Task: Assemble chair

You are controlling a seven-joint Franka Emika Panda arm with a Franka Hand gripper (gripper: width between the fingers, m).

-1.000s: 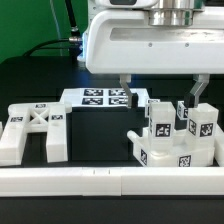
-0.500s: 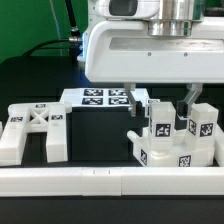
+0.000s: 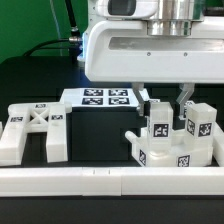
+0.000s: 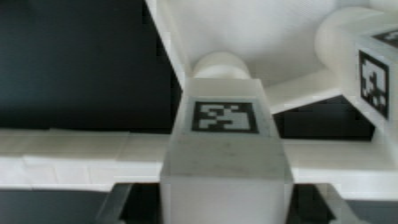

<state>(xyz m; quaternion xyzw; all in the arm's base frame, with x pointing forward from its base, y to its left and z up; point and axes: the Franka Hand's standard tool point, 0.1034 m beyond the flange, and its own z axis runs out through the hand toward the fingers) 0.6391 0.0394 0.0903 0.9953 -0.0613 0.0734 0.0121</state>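
We see the jaws on either side of an upright tagged post [image 3: 160, 122] of the chair, close to its sides; whether they press it we cannot tell. The post stands among the white blocks [image 3: 185, 152] at the exterior view's right, with the X-braced frame [image 3: 35, 126] well apart on the dark surface [image 3: 100, 140].

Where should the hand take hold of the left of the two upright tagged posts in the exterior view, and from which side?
Probably its upper part, from straight above. The post stands upright with its top free, while the base block and the neighbouring post crowd its lower half; pinch its faces toward the exterior view's left and right.
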